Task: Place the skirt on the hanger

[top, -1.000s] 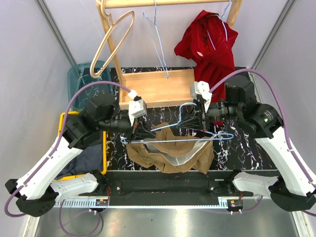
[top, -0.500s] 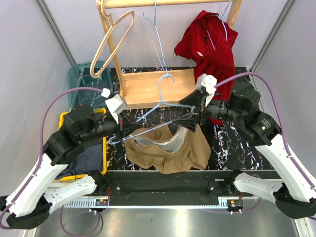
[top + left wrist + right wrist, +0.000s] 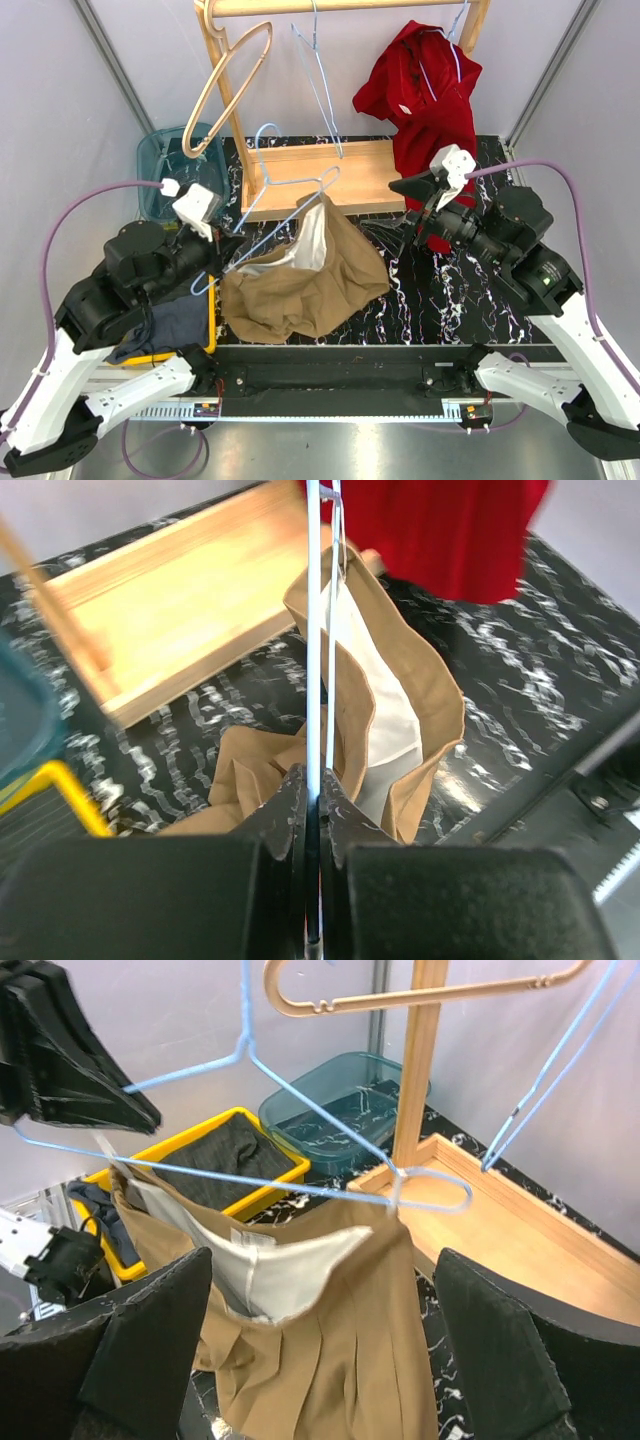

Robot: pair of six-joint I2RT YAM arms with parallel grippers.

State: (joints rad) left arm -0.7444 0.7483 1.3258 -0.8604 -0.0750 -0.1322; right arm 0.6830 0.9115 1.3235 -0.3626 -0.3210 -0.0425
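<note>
The left gripper [image 3: 312, 798] is clenched on the thin blue wire hanger [image 3: 290, 186], the wire pinched between its 2 fingers near the hanger's lower corner. The hanger sits tilted, hook toward the rack [image 3: 213, 60], far end high.

The tan skirt [image 3: 310, 280] hangs from the hanger's bar. Its waistband gapes open and shows white lining. Its lower folds slump on the marbled table [image 3: 450, 300], just in front of the left gripper and below it. The right wrist view shows the waistband strung along the bar, but whether both ends are fastened cannot be told.

The right gripper [image 3: 402, 208] is released, jaws wide, holding nothing. It hovers to the right of the skirt, near but not touching.

The job seems nearly done. To finish well, the left arm should probably bring the bar level and raise it until the hem leaves the table. The grip on so thin a wire could twist, so a slow move is safer. The free right gripper could steady the far end.
</note>
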